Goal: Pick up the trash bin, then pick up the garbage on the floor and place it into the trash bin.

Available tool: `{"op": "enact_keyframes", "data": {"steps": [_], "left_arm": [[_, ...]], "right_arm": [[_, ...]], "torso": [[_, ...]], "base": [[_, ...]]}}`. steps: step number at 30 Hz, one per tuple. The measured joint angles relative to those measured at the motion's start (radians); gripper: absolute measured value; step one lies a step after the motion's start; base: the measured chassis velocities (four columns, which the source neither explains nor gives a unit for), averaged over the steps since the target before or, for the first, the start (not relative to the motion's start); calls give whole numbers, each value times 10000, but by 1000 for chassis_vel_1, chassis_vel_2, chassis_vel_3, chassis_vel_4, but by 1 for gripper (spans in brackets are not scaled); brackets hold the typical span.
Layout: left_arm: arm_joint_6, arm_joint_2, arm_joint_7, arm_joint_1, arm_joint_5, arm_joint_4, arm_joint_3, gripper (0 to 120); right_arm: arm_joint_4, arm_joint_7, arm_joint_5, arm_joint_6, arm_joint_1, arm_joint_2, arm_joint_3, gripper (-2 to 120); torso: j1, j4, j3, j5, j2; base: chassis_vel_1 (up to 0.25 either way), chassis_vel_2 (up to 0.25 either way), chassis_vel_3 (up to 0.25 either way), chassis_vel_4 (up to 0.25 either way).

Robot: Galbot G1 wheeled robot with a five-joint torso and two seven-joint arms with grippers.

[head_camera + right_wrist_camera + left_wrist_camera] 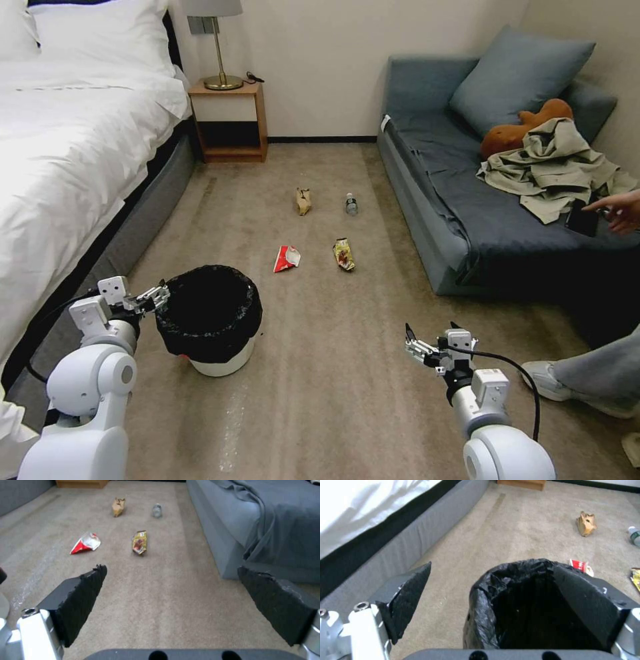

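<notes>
- The small round white trash bin (220, 363), lined with a crinkled black plastic bag draped over its rim, stands upright on the tan carpet (333, 400) near the grey bed base (143, 213).
- Beyond it lie the red-and-white crumpled wrapper (287, 259), the yellow-brown snack wrapper (344, 254), the crumpled tan paper bag (303, 201) and the small clear plastic bottle (351, 204), all apart from each other.
- Open carpet runs between the bed and the blue-grey sofa (433, 220).
- My left gripper (159, 295) is spread above the bin's rim.
- My right gripper (415, 341) hangs spread wide above bare carpet, holding nothing.
</notes>
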Motion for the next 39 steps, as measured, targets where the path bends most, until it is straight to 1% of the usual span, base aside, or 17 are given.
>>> {"op": "enact_keyframes", "data": {"steps": [3, 5, 6, 9, 11, 15, 16, 17, 18, 20, 21, 24, 25, 30, 34, 37, 39], "left_arm": [[94, 89, -9, -83, -109, 99, -32, 98], [296, 256, -122, -265, -478, 276, -38, 98], [296, 256, -122, -265, -478, 276, -38, 98], [407, 444, -196, -511, -695, 576, 8, 98], [500, 603, -229, -768, -850, 924, 79, 98], [519, 667, -236, -947, -882, 1252, 153, 97], [520, 680, -236, -1034, -884, 1449, 201, 97], [520, 679, -236, -1126, -879, 1735, 268, 97], [520, 679, -236, -1126, -879, 1735, 268, 97], [484, 630, -203, -1243, -825, 2203, 375, 96], [484, 630, -203, -1243, -825, 2203, 375, 96], [385, 537, -76, -1365, -665, 2831, 532, 96], [385, 537, -76, -1365, -665, 2831, 532, 96], [219, 410, 206, -1467, -431, 3486, 750, 94], [177, 331, 269, -1540, -364, 3722, 823, 94], [114, 242, 354, -1715, -325, 4179, 986, 94], [87, 221, 382, -1760, -295, 4298, 1023, 94]], "right_arm": [[-65, 2, -24, 31, 15, 12, -29, 100], [-183, 4, -80, 88, 51, 35, -89, 100], [-183, 4, -80, 88, 51, 35, -89, 100], [-310, 5, -165, 153, 95, 71, -155, 100], [-442, 5, -252, 232, 148, 110, -207, 100], [-538, 5, -299, 276, 182, 124, -232, 100], [-580, 6, -315, 288, 196, 131, -243, 100], [-623, 7, -326, 295, 214, 137, -244, 100], [-623, 7, -326, 295, 214, 137, -244, 100], [-674, 10, -335, 306, 240, 153, -243, 100], [-674, 10, -335, 306, 240, 153, -243, 100], [-724, 21, -370, 333, 238, 204, -238, 100], [-724, 21, -370, 333, 238, 204, -238, 100], [-748, 32, -463, 433, 109, 275, -245, 100], [-749, 37, -495, 469, 61, 298, -246, 100], [-748, 58, -523, 486, 17, 337, -246, 100], [-748, 63, -531, 488, 6, 346, -248, 100]], "torso": [[0, 1, 0, -3, 0], [0, 0, 0, -2, 0], [0, 0, 0, -2, 0], [0, 0, 0, -1, 0], [1, 0, 1, -2, 0], [1, 0, 0, -1, 0], [0, 0, 1, -2, 0], [0, 0, 0, -2, 0], [0, 0, 0, -2, 0], [1, 1, 1, -1, 0], [1, 1, 1, -1, 0], [0, 0, 0, -1, 0], [0, 0, 0, -1, 0], [0, 0, 1, -1, 0], [1, 0, 0, -2, 0], [1, 0, 0, -1, 0], [1, 0, 0, -1, 0]], "base": [[0, 0, 0, 0], [0, 0, 0, 0], [0, 0, 0, 0], [0, 0, 0, 0], [0, 0, 0, 0], [0, 0, 0, 0], [0, 0, 0, 0], [0, 0, 0, 0], [0, 0, 0, 0], [0, 0, 0, 0], [0, 0, 0, 0], [0, 0, 0, 0], [0, 0, 0, 0], [0, 0, 0, 0], [0, 0, 0, 0], [0, 0, 0, 0], [0, 0, 0, 0]]}}
